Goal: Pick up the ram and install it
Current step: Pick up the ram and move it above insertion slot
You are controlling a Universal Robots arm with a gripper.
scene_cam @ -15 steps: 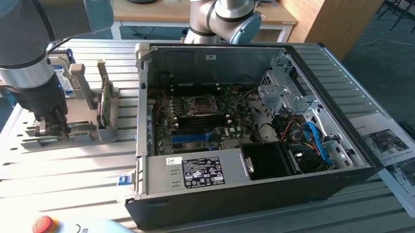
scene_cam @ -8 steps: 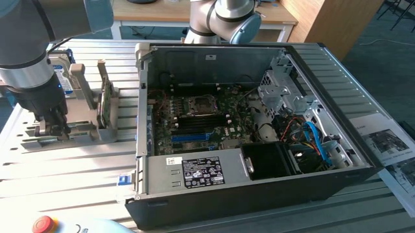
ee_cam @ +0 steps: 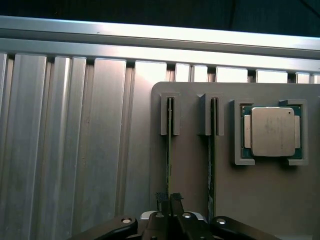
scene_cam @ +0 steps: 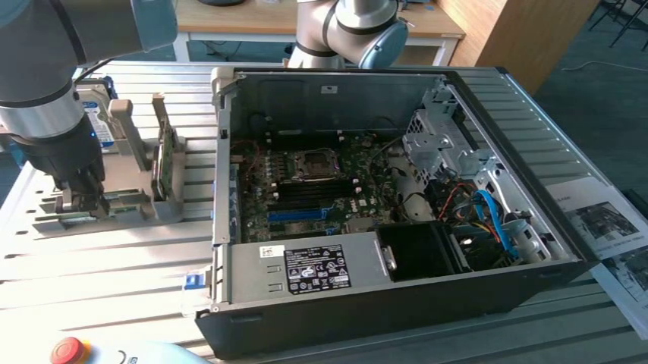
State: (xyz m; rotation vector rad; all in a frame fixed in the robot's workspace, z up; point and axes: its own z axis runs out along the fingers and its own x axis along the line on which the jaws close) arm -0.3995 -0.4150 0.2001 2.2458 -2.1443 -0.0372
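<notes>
- Exterior view's left: the hand (scene_cam: 79, 199) is down in the grey holder (scene_cam: 45, 220) on the slatted counter (scene_cam: 102, 273). The arm (scene_cam: 41, 114) blocks the contact from this side.
- The wrist view supplies the contact: the fingertips (ee_cam: 161, 197) are clenched on the top edge of the ram (ee_cam: 169, 150), which stands on edge in its holder slot.
- Risk (judged): the bite is on a thin edge. If it sits off-centre, the ram could tilt and bind in the slot posts, or slip free. I cannot tell how far along the stick the bite sits.
- Risk (judged): a second stick (ee_cam: 212, 150) stands just beside, so a skewed pull could knock it. The processor (ee_cam: 272, 132) lies apart in its own pocket.
- Exterior view's middle adds the open computer case (scene_cam: 218, 152) and motherboard (scene_cam: 303, 182), well apart from the holder. The case wall stands between them and looks like a likely snag.
</notes>
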